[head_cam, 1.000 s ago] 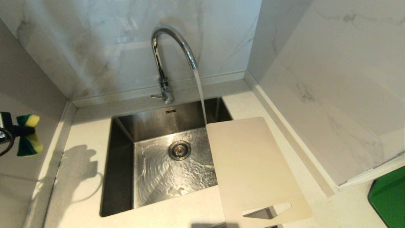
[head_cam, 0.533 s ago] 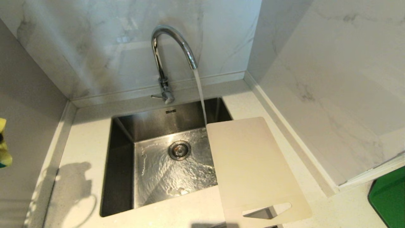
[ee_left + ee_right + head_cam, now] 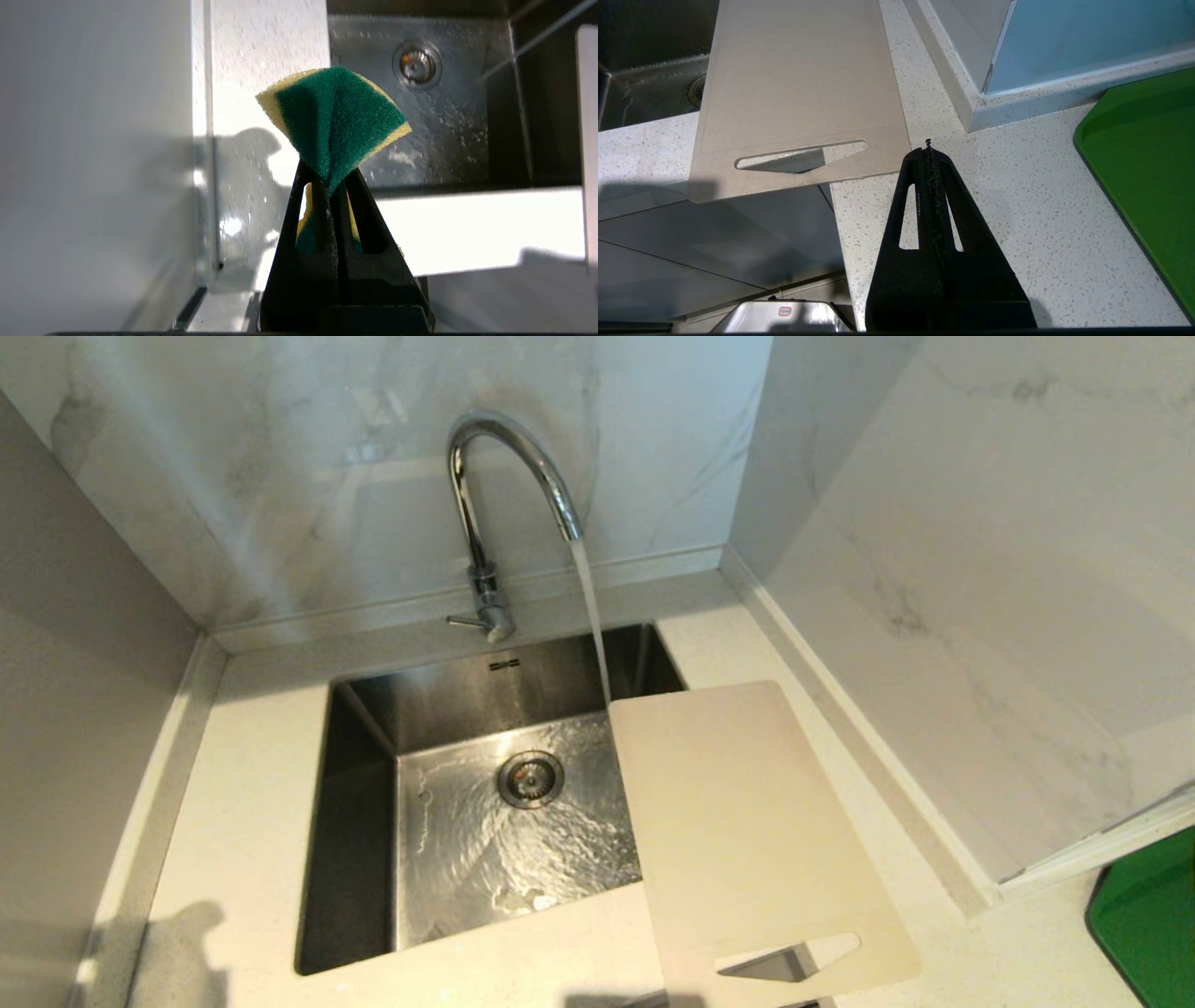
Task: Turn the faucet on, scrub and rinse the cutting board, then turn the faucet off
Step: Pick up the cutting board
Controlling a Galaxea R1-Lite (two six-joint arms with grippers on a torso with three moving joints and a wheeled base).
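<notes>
Sponge (image 3: 334, 119), pinched in the left end effector (image 3: 332, 179), has left the head view; right end effector (image 3: 929, 151) stays closed, empty.

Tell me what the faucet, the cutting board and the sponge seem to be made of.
Faucet: polished chrome-look metal, with mirror-like reflections along the spout.
Cutting board: probably plastic; thin, matte beige-white, smooth cut handle slot.
Sponge: yellow foam with a fuzzy green scouring layer; soft, since it folds where the left pincer pinches it.

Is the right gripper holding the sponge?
No, the right gripper is shut on nothing; the left gripper pinches the sponge.
</notes>
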